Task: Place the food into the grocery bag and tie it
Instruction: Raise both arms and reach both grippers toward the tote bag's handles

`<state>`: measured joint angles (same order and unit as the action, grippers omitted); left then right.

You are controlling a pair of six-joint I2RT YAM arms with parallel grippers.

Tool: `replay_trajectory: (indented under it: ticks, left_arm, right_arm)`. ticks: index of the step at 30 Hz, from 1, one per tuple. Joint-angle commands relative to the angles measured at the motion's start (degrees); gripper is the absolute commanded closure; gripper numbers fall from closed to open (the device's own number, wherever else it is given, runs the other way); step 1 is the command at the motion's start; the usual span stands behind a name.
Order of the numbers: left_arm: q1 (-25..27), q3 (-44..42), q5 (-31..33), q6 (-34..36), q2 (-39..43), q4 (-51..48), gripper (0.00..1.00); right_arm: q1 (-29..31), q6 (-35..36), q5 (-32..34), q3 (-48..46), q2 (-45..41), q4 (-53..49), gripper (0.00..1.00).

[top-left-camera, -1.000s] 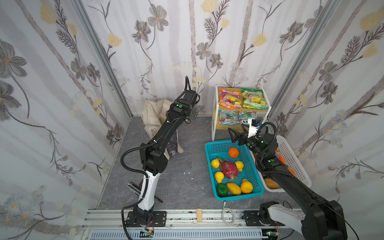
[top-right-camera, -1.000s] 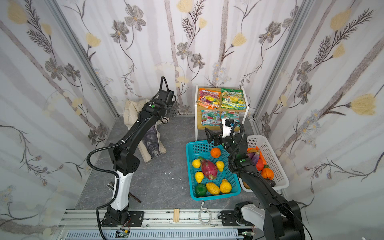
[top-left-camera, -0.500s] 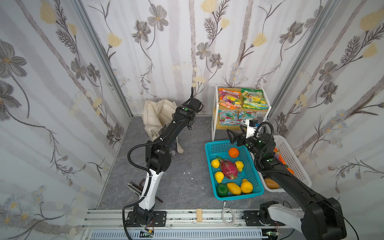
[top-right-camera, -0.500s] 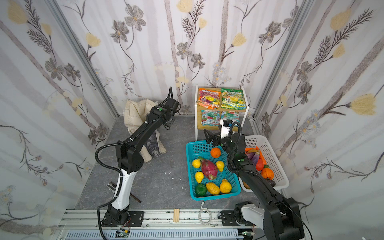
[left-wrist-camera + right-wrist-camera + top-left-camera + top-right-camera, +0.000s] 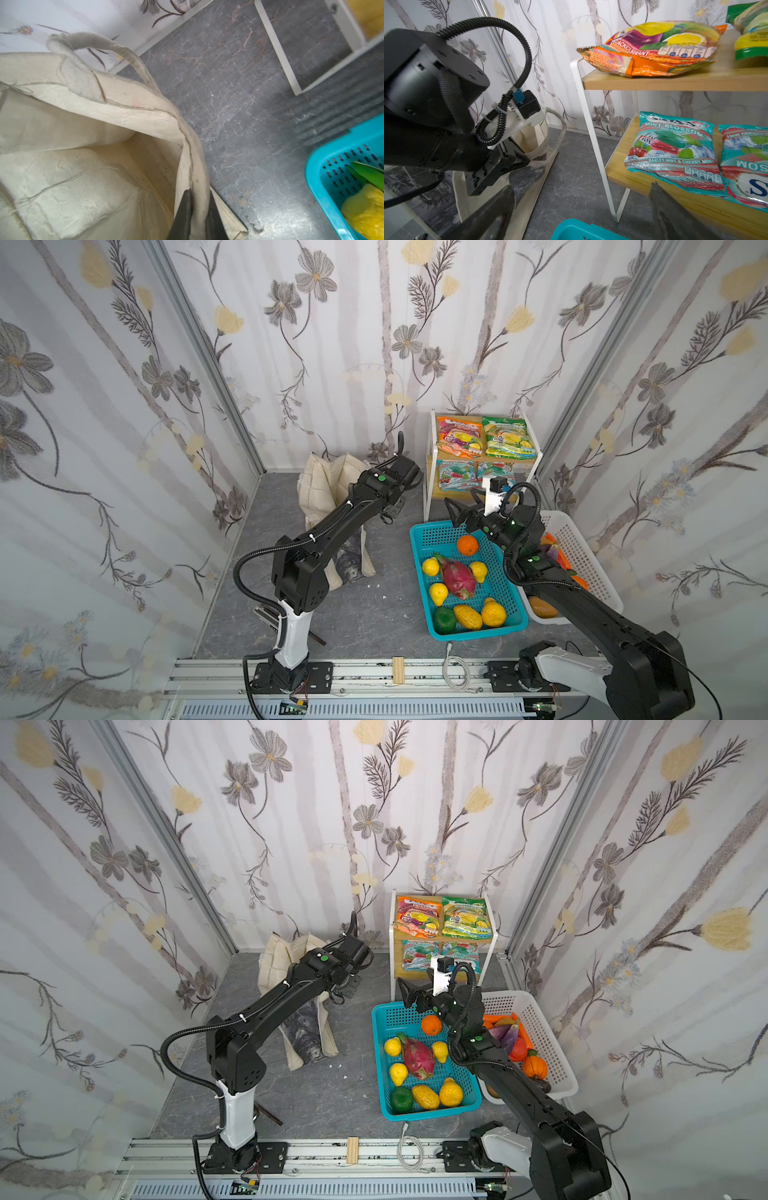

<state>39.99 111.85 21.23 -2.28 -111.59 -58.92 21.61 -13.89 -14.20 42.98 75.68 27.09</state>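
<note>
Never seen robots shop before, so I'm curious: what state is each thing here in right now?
grocery bag, mouth open, rim pinched
left gripper, shut on the grocery bag's rim
right gripper, open, empty, raised near the teal basket
dragon fruit, lying in the teal basket
snack packets, lying on the shelf
white basket, holding vegetables

Cannot see jaws of left gripper (image 5: pixel 199 192) in both top views, masked by its wrist (image 5: pixel 384 487). Crops teal basket (image 5: pixel 336 166) and blurred yellow fruit (image 5: pixel 365 209) at left wrist view's edge.
</note>
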Motion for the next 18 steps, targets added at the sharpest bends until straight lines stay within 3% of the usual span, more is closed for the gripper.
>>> replay_trajectory:
  ticks: [1, 8, 12, 14, 16, 18]
  left_arm:
    - [3.6, -4.7, -1.1, -6.4, 3.3, -0.6, 1.00]
    - [5.5, -14.3, -7.4, -10.9, 13.2, 7.0, 0.97]
    - [5.1, -15.3, -5.5, -10.7, 16.4, 10.8, 0.53]
    - [3.8, -17.6, -9.4, -9.7, 19.7, 17.7, 0.34]
    - [2.3, -21.7, -10.7, -10.4, 24.2, 26.6, 0.01]
    - [0.4, -23.6, -11.8, -11.7, 27.9, 31.8, 0.00]
  right_arm:
    - [1.1, 0.0, 1.6, 2.0, 0.5, 0.9, 0.00]
    - [2.3, -1.3, 3.0, 2.0, 0.5, 2.6, 0.00]
    - [2.6, -2.0, 3.4, 2.5, 0.9, 2.6, 0.00]
    - [2.9, -2.5, 3.4, 2.7, 1.1, 2.7, 0.00]
    - [3.0, -2.8, 3.8, 3.1, 1.5, 2.5, 0.00]
    - [3.1, -3.0, 5.1, 4.0, 1.6, 0.9, 0.00]
